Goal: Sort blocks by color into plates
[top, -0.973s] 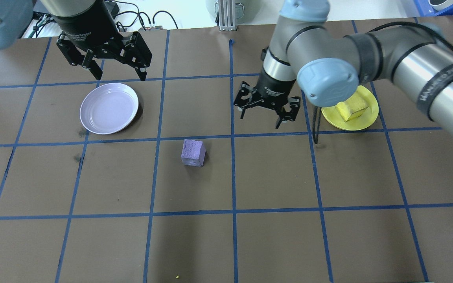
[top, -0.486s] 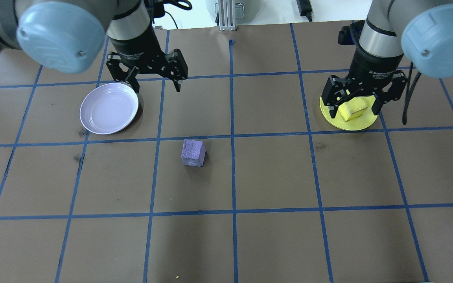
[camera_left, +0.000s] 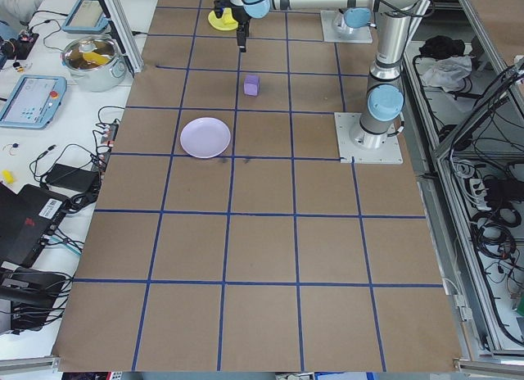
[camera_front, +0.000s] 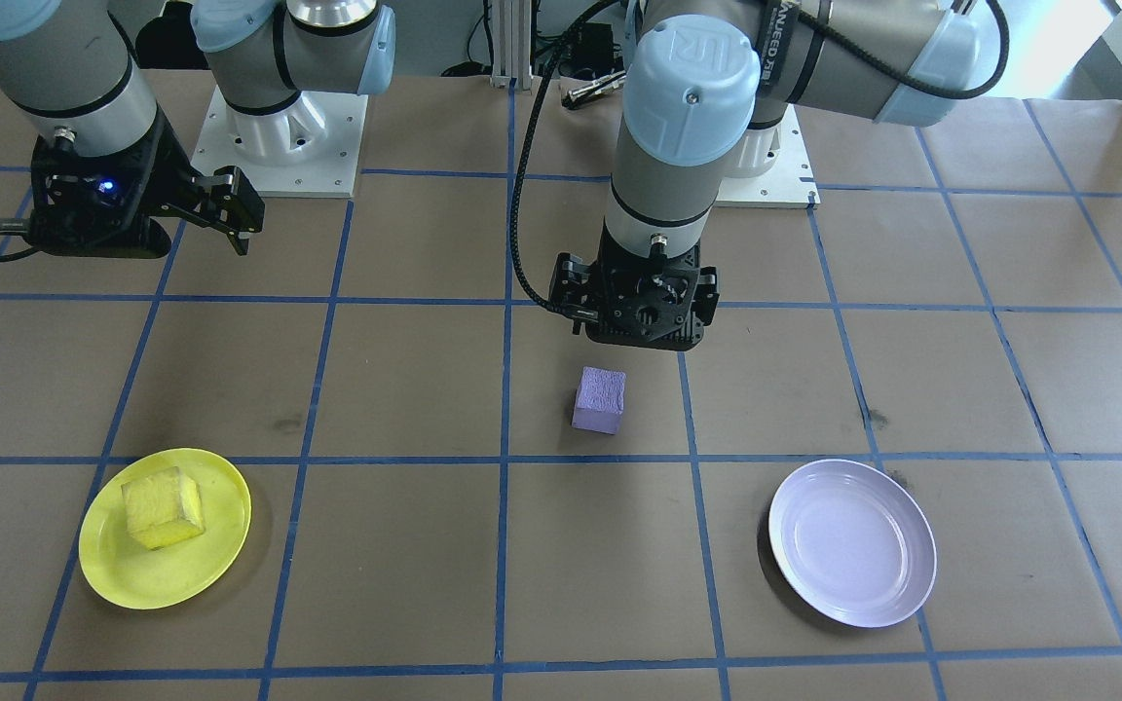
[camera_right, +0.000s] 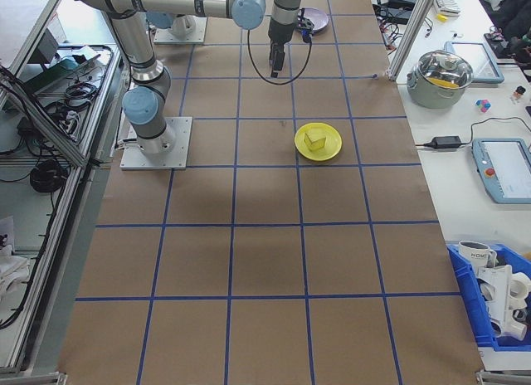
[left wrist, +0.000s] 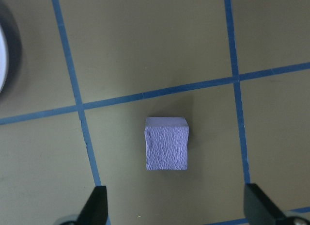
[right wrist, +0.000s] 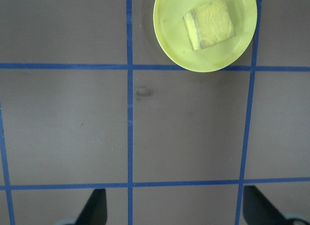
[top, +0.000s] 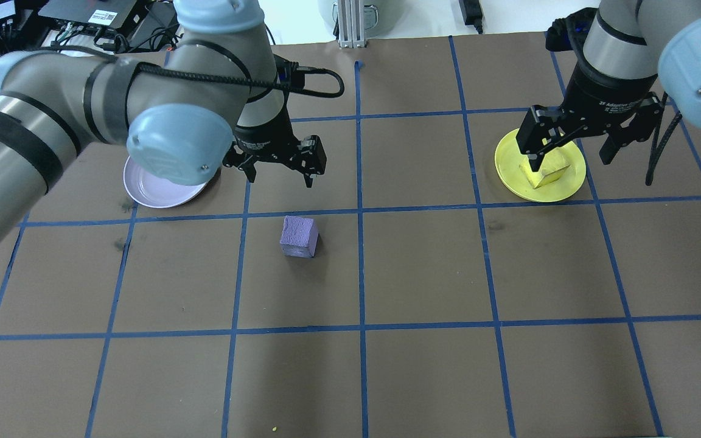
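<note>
Left gripper [top: 279,169] has swung off the far-left side, past the plate edge, toward table centre over the last second — fingers spread wide, nothing between them. It now hangs above the table just on the far side of the small purple foam cube [top: 299,236], not touching it. In the left wrist view the cube [left wrist: 167,144] sits near centre of frame with the two fingertips [left wrist: 96,205] wide apart at the bottom edge, so the approach looks roughly lined up; it still needs to come down and centre over the cube.

Right gripper [top: 571,152] has pulled back from mid-table toward the far-right side — jaws released, empty. It hovers on the robot's side of the round bright yellow plastic plate [top: 512,173], which carries the small yellow foam cube [top: 545,173]. The front view shows that cube [camera_front: 162,506] resting inside the yellow plate [camera_front: 215,555], clear of any finger.

Meaning: yellow half looks done. The purple cube stands alone on the brown paper-covered table [top: 423,274], well apart from the round pale lavender plastic plate [top: 162,191], which is empty and partly hidden by the left arm's elbow in the overhead view. Likely step — left arm's pick of the purple cube, then carry to the lavender plate.
</note>
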Controlling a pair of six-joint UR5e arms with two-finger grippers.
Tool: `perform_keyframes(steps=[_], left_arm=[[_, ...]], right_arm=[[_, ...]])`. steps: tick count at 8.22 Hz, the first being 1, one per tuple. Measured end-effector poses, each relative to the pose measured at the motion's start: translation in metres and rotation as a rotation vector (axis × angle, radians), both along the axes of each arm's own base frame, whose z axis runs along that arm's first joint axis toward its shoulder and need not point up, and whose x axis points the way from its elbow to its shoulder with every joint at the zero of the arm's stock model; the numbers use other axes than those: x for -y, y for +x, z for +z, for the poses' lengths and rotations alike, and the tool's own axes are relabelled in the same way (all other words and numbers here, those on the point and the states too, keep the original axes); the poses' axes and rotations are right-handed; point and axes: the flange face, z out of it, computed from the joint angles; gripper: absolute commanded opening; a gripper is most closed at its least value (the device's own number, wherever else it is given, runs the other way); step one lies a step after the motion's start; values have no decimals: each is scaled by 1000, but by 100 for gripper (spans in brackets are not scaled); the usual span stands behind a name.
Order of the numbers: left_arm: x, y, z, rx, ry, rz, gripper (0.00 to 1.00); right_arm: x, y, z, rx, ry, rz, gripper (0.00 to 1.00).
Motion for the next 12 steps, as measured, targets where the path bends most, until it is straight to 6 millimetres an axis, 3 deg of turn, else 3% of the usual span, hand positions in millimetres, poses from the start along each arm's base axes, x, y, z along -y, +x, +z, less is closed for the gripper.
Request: perform_keyframes(steps=[2, 4, 8, 10, 11, 12], left_arm=[[-10, 2, -50, -9, -17, -58, 100], [-13, 2, -91, -2, 30, -77, 100], [-2, -1, -139, 5, 64, -81, 100], [-1, -1, -149, 8, 81, -82, 83], [-1, -2, -153, 8, 88, -80, 61], [-1, -2, -156, 7, 94, -81, 46]], right_arm=[[6, 0, 7, 0, -69, 3, 100], [-3, 2, 13, 17, -85, 3, 100], [-7, 12, 1, 110, -53, 7, 100], [-6, 11, 1, 110, -57, 5, 100], [-6, 10, 1, 110, -61, -1, 100], [-6, 10, 1, 110, -62, -5, 100]])
